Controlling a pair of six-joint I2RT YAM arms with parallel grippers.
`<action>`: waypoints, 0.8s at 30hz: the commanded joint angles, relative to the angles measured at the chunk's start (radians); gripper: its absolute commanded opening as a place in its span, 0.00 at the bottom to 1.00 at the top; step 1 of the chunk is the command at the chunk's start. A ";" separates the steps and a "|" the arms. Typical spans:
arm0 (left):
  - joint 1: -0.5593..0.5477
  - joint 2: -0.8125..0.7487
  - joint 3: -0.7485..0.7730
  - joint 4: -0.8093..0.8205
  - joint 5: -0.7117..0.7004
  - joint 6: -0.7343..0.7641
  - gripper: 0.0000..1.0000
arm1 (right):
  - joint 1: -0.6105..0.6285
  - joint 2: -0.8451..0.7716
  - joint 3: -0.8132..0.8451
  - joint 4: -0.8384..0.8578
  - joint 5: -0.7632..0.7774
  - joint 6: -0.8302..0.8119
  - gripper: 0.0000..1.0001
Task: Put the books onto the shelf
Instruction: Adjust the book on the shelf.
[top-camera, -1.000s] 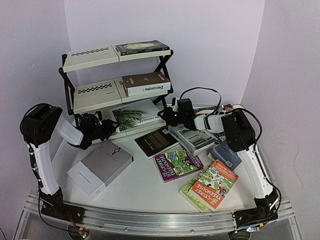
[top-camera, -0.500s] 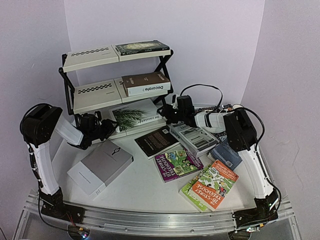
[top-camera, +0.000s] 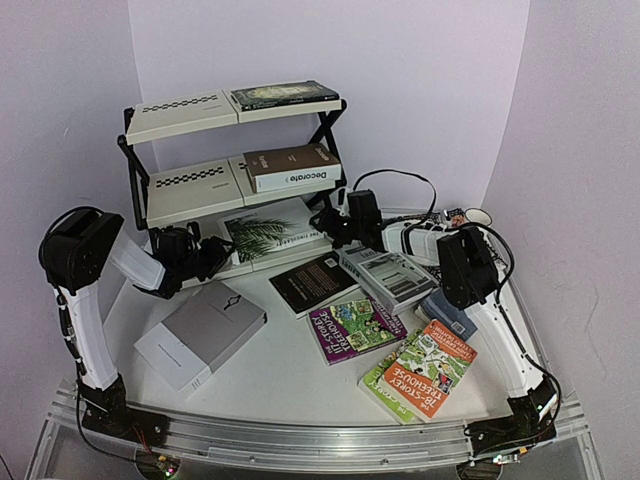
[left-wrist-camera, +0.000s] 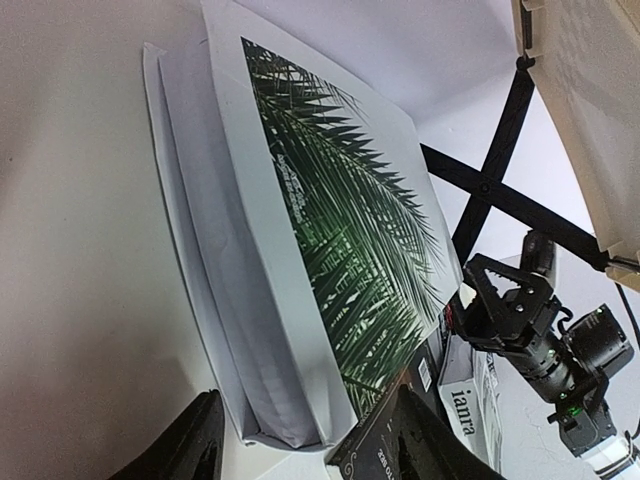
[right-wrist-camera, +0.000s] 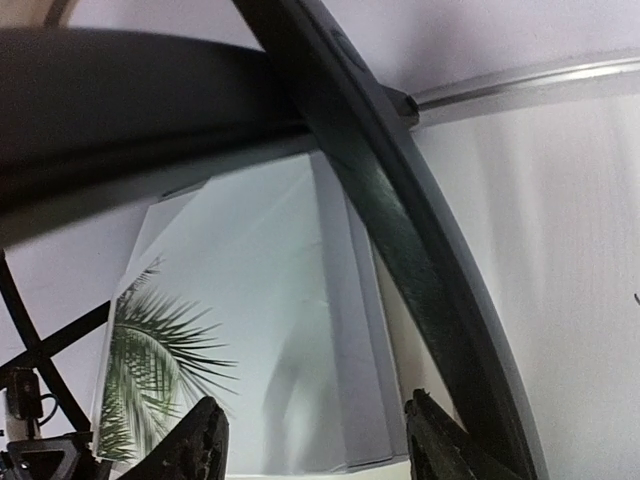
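Flanking the palm-leaf book, which lies flat on the lowest board of the shelf at centre frame, the left gripper and right gripper both stand with jaws apart, gripping nothing, apparently placed to square it.

Ten books (three shelved, seven lying loose), one three-tier shelf.

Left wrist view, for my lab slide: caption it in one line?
Open left tool at the end of the palm-leaf book; right tool beyond, by the shelf frame.
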 joint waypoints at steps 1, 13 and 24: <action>0.005 -0.036 0.042 0.012 0.011 0.024 0.59 | -0.001 0.041 0.087 -0.024 -0.023 -0.015 0.58; 0.006 0.002 0.087 0.004 0.066 0.028 0.45 | 0.001 0.011 0.023 0.032 -0.107 0.021 0.32; 0.004 0.008 0.070 0.002 0.108 0.012 0.40 | 0.001 -0.082 -0.137 0.120 -0.150 0.042 0.27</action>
